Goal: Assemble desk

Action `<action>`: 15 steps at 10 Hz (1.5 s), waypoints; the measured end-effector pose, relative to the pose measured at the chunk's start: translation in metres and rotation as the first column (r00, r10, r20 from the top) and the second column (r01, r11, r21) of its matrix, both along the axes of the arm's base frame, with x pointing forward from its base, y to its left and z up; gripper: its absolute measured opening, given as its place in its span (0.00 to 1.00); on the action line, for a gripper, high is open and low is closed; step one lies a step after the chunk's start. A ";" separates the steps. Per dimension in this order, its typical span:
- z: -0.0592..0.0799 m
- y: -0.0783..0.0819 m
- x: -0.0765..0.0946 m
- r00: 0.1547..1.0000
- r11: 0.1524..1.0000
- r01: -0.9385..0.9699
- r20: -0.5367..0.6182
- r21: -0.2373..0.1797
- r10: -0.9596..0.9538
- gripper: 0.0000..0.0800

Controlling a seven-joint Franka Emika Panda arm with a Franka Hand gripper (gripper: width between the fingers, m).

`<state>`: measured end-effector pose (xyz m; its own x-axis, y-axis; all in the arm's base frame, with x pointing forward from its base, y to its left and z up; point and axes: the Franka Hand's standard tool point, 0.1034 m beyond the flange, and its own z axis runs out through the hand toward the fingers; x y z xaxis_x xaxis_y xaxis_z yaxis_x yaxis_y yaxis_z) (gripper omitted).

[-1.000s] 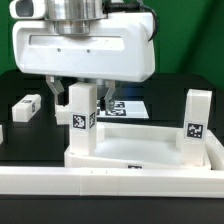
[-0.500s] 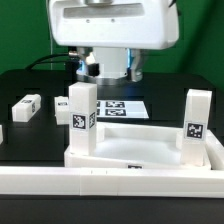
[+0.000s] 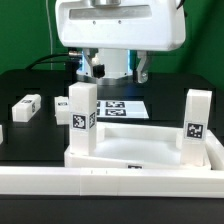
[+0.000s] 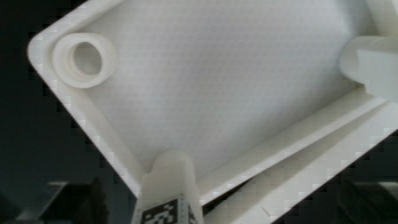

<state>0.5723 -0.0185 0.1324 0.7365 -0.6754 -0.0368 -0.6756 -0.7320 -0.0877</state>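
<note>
Exterior view: the desk top (image 3: 140, 150) lies flat at the front of the black table (image 3: 40, 150), just behind the rail (image 3: 110, 188). The gripper (image 3: 112, 72) is what has changed. A second ago it sat low with its fingers either side of the first leg (image 3: 82, 122), on the exterior view's left. Now it hangs well above that leg, jaws apart and holding nothing. The leg has stayed upright in its corner, so I judge it released and seated. The second leg (image 3: 198, 122) stands likewise at the corner on the exterior view's right. The wrist view looks down on the top, with the first leg's tagged end under the gripper and an empty round socket (image 4: 80, 57) further off. So two legs are in and more remain. A loose leg (image 3: 27, 106) lies on the table at the exterior view's left, a likely next pick.
</note>
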 end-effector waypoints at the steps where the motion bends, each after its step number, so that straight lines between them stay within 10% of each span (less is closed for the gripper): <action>1: -0.001 0.007 -0.009 0.996 0.996 0.092 -0.014 0.004 -0.092 0.81; 6: -0.009 0.017 -0.026 0.973 0.974 0.229 -0.033 0.005 -0.228 0.81; 15: -0.034 0.026 -0.043 0.643 0.650 0.760 -0.130 -0.017 -0.755 0.81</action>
